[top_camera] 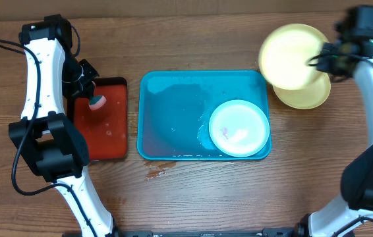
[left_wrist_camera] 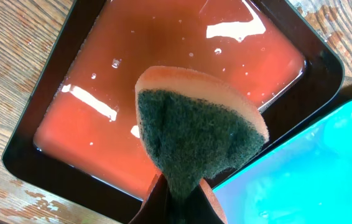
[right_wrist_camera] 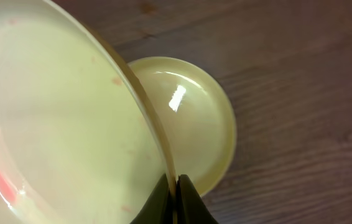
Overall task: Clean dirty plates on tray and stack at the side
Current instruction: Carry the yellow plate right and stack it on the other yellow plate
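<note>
Over table-side plate: right gripper clamped on tilted yellow-green plate rim; left gripper pinching sponge above red-brown tray.

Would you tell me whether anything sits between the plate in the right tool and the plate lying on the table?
Nothing visible does. The held plate hangs tilted over the lower plate, whose visible face is bare.

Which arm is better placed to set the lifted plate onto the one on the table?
Right. The right end effector grips the lifted plate by its rim above the table plate; the left end effector holds a sponge over the red tray.
</note>
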Robot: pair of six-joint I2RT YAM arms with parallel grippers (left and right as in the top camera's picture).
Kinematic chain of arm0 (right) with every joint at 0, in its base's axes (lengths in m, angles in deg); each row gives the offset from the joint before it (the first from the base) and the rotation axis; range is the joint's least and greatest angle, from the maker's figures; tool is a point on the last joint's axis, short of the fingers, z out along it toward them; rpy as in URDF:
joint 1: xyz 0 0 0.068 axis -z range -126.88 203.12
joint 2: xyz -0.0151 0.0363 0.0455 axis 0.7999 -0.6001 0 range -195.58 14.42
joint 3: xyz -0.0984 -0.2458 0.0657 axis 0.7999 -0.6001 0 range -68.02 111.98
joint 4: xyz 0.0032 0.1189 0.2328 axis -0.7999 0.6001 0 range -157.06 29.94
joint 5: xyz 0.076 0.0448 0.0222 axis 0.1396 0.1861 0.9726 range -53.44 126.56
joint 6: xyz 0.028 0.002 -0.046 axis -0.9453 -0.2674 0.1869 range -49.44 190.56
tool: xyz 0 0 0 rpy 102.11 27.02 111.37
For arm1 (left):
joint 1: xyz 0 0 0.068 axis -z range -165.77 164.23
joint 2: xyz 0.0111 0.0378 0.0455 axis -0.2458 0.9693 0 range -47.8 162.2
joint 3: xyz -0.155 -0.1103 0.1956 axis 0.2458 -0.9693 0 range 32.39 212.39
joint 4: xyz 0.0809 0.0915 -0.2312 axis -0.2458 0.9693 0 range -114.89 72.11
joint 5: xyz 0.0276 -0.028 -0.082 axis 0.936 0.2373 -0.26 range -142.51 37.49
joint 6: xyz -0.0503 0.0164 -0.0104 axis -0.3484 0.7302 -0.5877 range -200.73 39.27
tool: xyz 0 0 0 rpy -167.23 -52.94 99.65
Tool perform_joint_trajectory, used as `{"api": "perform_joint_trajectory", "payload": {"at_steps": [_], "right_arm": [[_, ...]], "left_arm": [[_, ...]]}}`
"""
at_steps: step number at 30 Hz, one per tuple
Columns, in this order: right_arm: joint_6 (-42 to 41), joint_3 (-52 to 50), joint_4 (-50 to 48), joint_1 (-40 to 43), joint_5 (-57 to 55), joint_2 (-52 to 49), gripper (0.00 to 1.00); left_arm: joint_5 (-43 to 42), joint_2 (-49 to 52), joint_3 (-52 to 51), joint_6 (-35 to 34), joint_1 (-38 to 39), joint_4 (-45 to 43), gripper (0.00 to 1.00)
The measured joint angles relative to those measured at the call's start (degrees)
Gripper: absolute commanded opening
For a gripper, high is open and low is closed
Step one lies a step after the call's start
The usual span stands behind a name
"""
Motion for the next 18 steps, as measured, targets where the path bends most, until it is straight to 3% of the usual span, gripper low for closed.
{"api": "perform_joint_trajectory", "payload": {"at_steps": [6, 12, 16, 18], "right_arm": [[-3.9, -3.7, -5.6, 9.7, 5.7, -4.3, 0.04], [-5.0, -4.7, -8.2, 11.2, 10.1, -10.2, 0.04], [-5.3, -4.8, -9.6, 10.5, 11.2, -13.6, 0.10], [-5.4, -4.8, -9.7, 10.3, 11.7, -14.7, 0.24]], "left_arm": [[0.0, 0.0, 0.0, 0.0, 0.0, -0.4, 0.04], [0.0, 0.0, 0.0, 0.0, 0.0, -0.4, 0.04], [0.0, 0.0, 0.0, 0.0, 0.0, -0.4, 0.04], [0.0, 0.0, 0.0, 0.0, 0.0, -0.4, 0.04]]}}
